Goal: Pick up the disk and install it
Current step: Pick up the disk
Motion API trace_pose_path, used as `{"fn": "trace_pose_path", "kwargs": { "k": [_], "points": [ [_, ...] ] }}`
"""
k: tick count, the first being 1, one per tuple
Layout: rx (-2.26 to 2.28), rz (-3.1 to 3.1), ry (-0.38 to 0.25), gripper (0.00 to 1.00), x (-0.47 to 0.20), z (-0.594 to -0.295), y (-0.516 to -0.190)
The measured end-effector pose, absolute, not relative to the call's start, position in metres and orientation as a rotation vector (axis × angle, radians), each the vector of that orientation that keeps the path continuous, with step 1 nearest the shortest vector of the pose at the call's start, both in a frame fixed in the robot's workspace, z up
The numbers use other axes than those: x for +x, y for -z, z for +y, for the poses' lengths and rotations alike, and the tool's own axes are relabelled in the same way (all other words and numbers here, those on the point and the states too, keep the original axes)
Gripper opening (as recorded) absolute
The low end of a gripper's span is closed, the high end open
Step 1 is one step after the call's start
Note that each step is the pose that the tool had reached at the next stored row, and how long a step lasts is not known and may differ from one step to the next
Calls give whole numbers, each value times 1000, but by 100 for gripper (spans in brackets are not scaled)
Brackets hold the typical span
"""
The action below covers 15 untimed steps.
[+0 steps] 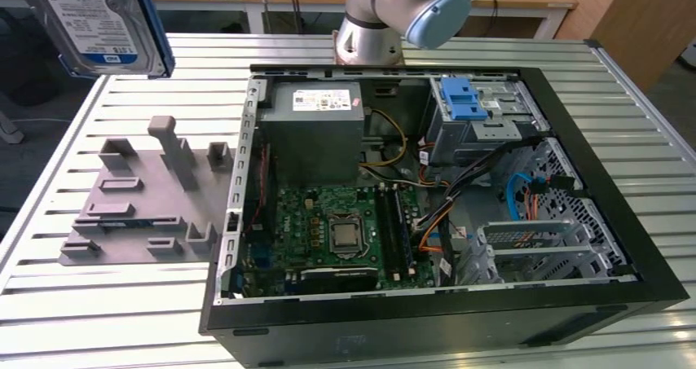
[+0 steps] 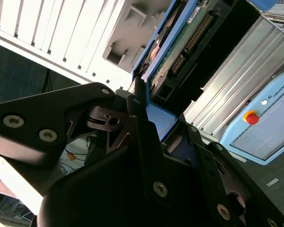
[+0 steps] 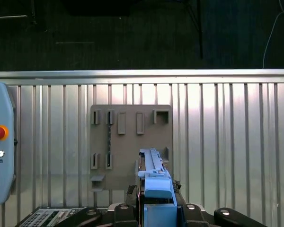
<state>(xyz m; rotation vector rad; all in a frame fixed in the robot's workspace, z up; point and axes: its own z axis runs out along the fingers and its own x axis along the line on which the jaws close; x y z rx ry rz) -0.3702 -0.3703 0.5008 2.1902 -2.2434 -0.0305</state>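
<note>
the gripper (image 2: pixel 149 113) squeezes the disk (image 1: pixel 98 23) by its blue edge frame. the disk hangs up in the air at the exterior view's far left, over the grey holder plate (image 1: pixel 130 198) and well apart from the open computer case (image 1: pixel 435 320). it looks hard, stiff and a bit heavy. a bump could break it, so the blue side rails seem the best place to hold.

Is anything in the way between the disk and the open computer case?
Nothing visible. The tool holds the disk in the air at the exterior view's left, above the grey fixture; the case beside it lies open on top.
</note>
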Motion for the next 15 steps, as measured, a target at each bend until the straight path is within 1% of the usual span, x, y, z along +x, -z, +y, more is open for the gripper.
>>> {"fn": "trace_pose_path", "kwargs": {
  "k": [15],
  "points": [
    [2190,-2243,31,36,-344,-394,-501]
  ]
}}
